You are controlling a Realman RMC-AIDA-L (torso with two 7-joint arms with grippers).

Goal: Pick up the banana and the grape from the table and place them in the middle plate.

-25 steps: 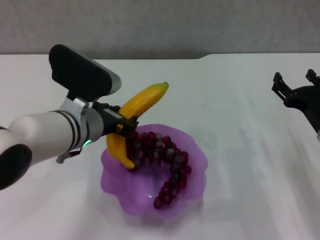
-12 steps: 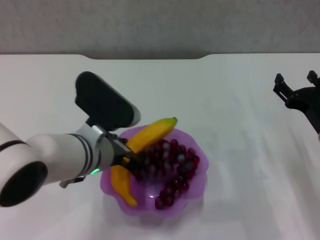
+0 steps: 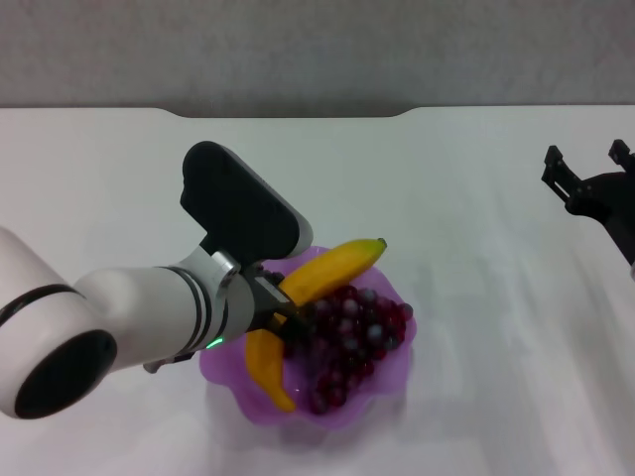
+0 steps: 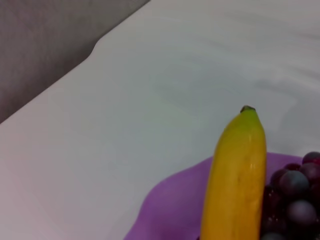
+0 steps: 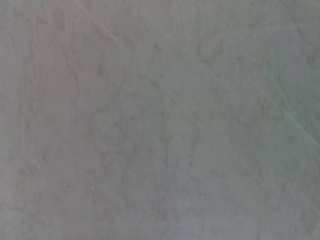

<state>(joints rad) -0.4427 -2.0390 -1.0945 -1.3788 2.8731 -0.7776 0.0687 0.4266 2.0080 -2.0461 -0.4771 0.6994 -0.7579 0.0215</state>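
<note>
The yellow banana [image 3: 332, 268] is tilted over the purple scalloped plate [image 3: 349, 409], its lower end inside the plate and its dark tip past the far rim. My left gripper [image 3: 282, 316] is shut on the banana's middle, just above the plate. The dark red grape bunch [image 3: 354, 325] lies in the plate beside the banana. The left wrist view shows the banana [image 4: 235, 175], the plate rim [image 4: 170, 205] and some grapes [image 4: 295, 185]. My right gripper [image 3: 587, 171] is open and parked at the right edge, above the white table [image 3: 476, 327].
The table's far edge meets a grey wall [image 3: 317, 50]. The right wrist view shows only a plain grey surface [image 5: 160, 120].
My left arm has moved right and toward me with the banana. The banana has come down from above the plate's left rim to lie across the plate beside the grapes.
</note>
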